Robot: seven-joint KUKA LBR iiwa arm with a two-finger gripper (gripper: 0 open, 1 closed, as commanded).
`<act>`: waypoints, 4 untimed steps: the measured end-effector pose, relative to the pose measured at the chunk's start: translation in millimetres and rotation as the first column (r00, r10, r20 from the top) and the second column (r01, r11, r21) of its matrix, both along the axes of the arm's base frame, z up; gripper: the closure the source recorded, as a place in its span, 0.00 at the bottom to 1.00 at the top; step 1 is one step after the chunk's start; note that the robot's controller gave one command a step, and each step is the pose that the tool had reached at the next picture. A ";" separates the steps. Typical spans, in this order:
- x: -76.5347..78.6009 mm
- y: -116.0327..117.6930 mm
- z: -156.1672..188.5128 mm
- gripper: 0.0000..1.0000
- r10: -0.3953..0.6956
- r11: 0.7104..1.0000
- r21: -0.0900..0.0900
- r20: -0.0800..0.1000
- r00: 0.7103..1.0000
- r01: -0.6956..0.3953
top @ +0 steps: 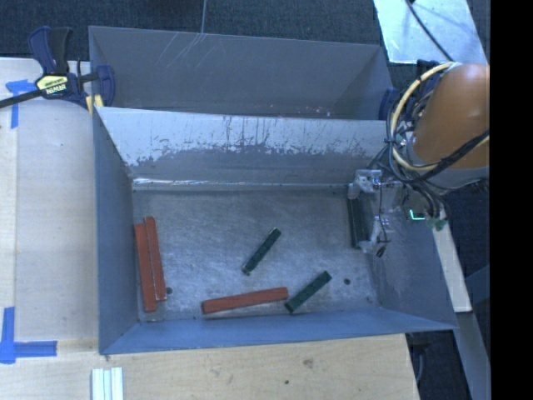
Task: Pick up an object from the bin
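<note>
Fingers have a dark green stick between them by the bin's 3 o'clock wall, and the green stick at 5 o'clock lies untouched.

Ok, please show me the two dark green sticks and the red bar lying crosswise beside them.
Upper green stick (261, 251), camera view, on its middle.
Lower green stick (308, 292), camera view, on its middle.
Red bar (245, 301), camera view, on its middle.

Grey bin; red bars left and front; green sticks middle
</note>
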State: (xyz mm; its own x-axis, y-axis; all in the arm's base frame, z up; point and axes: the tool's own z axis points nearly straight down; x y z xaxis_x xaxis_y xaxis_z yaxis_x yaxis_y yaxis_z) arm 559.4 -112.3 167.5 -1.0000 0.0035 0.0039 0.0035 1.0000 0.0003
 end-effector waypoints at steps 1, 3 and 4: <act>-29.4 -25.7 -100.7 0.00 0.181 0.984 0.001 0.000 0.984 -0.181; -58.7 115.0 -96.2 0.00 0.619 0.785 0.005 0.003 0.786 -0.619; -75.2 170.7 -95.9 0.00 0.646 0.763 -0.004 0.013 0.763 -0.646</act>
State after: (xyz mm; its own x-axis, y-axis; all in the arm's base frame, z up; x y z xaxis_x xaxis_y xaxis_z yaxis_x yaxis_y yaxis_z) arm 484.2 58.4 71.6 -0.7656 -0.6432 -0.0091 -0.6432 0.7657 -0.0040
